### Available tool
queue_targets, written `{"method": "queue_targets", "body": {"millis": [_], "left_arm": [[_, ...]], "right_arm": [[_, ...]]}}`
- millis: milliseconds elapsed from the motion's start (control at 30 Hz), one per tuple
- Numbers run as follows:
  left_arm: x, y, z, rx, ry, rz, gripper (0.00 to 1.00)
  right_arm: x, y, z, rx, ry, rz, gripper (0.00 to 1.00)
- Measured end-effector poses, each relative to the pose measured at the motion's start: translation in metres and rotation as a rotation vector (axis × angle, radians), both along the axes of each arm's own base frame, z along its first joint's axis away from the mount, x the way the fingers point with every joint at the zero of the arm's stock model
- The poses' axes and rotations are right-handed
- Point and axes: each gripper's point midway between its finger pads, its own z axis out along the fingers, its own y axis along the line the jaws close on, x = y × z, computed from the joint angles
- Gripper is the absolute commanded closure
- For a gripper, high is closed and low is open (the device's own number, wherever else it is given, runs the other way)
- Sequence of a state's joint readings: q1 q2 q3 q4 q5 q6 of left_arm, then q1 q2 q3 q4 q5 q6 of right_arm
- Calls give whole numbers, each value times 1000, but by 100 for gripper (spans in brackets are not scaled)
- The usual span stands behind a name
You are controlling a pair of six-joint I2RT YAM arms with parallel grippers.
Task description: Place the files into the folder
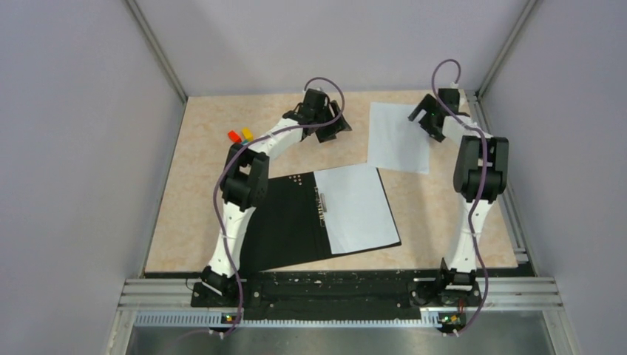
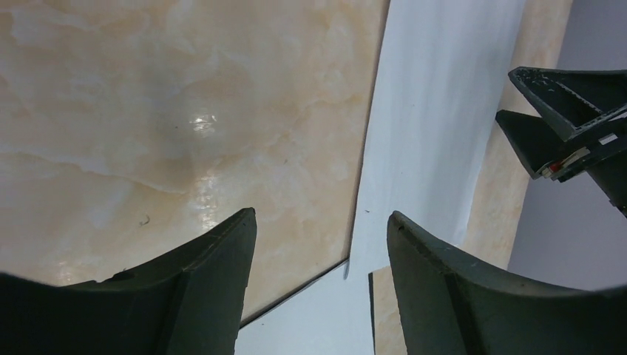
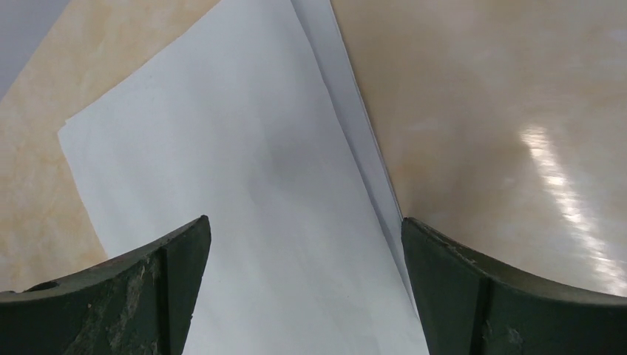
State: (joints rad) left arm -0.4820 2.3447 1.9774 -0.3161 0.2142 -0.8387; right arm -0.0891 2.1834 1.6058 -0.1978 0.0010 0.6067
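- Folder (image 1: 285,222): lay spread open near the middle of the table (image 1: 200,192), black inside facing up. Had a metal spine clip (image 1: 323,205) down its centre and a patch of white dots (image 1: 296,178) at the far edge of its left half.
- First file (image 1: 360,208): rested flat on the folder's right half, just beside the clip, and covered most of that half.
- Second file (image 1: 399,137): lay flat on the bare table beyond the folder, toward the far right. Came with its near corner right up to the folder's far right corner; could not tell whether touching or only just beside.
- Right tool (image 3: 304,219): stood over the far right part of the second file, fingers spread wide with nothing between them. Showed white paper beneath in its wrist view, with bare table off to one side.
- Left tool (image 2: 322,214): hung above the table beyond the folder's far edge, just left of the second file. Was well opened and gripped nothing.
- Red block (image 1: 235,137) and yellow block (image 1: 248,134): sat side by side on the table, left of the left arm and apart from the folder.
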Motion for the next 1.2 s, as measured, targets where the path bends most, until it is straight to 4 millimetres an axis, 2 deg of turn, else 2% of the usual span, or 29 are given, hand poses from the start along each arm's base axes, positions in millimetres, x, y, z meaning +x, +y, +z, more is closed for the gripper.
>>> {"method": "queue_targets", "body": {"millis": [100, 233, 333, 533, 833, 933, 1200], "left_arm": [[3, 5, -11, 19, 15, 17, 30], [4, 10, -26, 42, 47, 29, 30], [5, 9, -32, 47, 57, 29, 29], [11, 3, -43, 37, 71, 30, 29], [21, -12, -42, 2, 59, 20, 29], [20, -16, -42, 1, 61, 15, 30], [20, -25, -42, -5, 58, 9, 31]], "right_arm": [[14, 42, 1, -6, 7, 110, 1], [10, 71, 0, -13, 34, 199, 1], [7, 72, -1, -6, 44, 228, 1], [3, 56, -1, 18, 56, 243, 1], [-3, 62, -3, -20, 64, 293, 1], [-5, 76, -3, -26, 67, 328, 1], [-18, 142, 0, 47, 59, 492, 1]]}}
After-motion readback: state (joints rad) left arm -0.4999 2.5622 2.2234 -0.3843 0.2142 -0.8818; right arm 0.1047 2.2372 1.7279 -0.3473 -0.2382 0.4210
